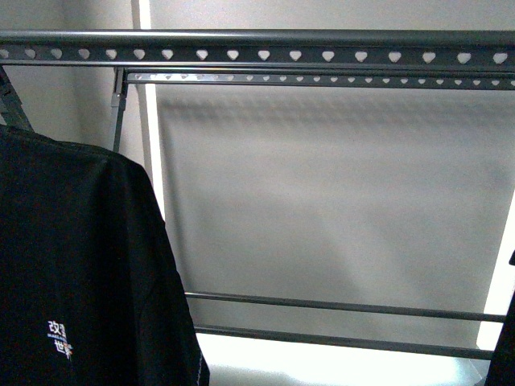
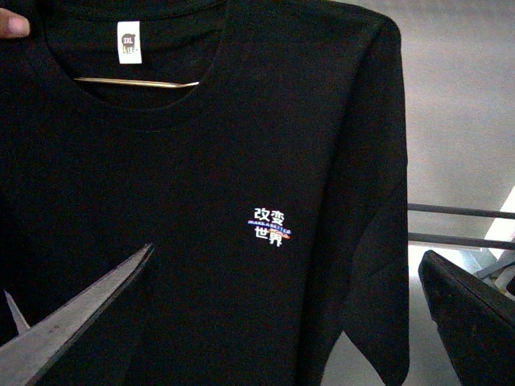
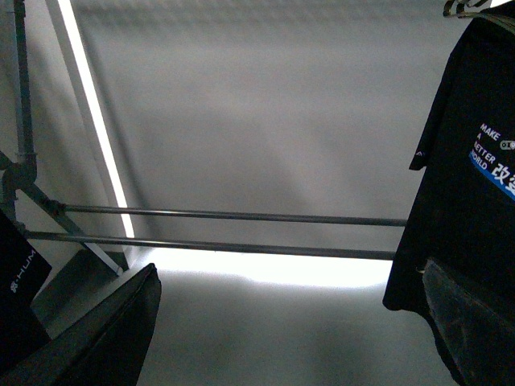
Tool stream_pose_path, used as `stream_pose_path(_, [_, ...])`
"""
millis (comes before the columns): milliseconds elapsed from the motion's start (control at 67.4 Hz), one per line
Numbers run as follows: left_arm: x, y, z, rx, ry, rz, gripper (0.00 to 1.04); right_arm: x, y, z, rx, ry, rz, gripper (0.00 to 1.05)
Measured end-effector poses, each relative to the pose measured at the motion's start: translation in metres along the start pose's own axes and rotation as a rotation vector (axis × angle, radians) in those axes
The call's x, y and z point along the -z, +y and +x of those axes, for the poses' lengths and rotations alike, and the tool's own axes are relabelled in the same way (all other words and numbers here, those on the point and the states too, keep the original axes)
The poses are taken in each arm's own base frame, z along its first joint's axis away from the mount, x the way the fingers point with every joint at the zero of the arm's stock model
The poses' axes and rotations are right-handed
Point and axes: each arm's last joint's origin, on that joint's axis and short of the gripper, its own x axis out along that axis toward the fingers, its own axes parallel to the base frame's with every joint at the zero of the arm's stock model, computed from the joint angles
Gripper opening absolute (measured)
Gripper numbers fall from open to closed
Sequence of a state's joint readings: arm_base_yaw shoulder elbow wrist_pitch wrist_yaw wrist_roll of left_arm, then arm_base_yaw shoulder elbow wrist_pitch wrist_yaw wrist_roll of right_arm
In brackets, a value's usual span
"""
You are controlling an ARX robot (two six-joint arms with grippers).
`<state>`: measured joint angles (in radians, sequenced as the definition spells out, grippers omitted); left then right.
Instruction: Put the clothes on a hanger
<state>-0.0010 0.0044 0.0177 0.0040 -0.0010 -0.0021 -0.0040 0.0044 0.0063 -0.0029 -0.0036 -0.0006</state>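
A black T-shirt (image 1: pixel 80 265) hangs at the left of the front view, below the grey rack's top rail (image 1: pixel 265 55) with its heart-shaped holes. In the left wrist view the shirt (image 2: pixel 201 161) fills the frame, with a small white Chinese-character print (image 2: pixel 269 226) and a thin hanger bar (image 2: pixel 137 82) inside its collar. A fingertip (image 2: pixel 12 24) holds it at the collar. My left gripper (image 2: pixel 298 322) is open just in front of the shirt, holding nothing. My right gripper (image 3: pixel 290 322) is open and empty, facing the rack's lower rails (image 3: pixel 233 215).
A second black shirt printed "MAKE A BETTER WORLD" (image 3: pixel 475 161) hangs beside my right gripper's finger (image 3: pixel 475 322). It shows as a dark edge in the front view (image 1: pixel 507 338). A slanted rack leg (image 3: pixel 24 161) and a grey wall stand behind.
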Motion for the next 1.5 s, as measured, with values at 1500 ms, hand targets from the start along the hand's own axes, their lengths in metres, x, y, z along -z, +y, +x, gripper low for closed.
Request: stream_pose_path(1500, [-0.09,-0.08,0.291,-0.755,0.115,-0.452,0.98,0.0,0.0,0.0,0.002,0.0,0.0,0.97])
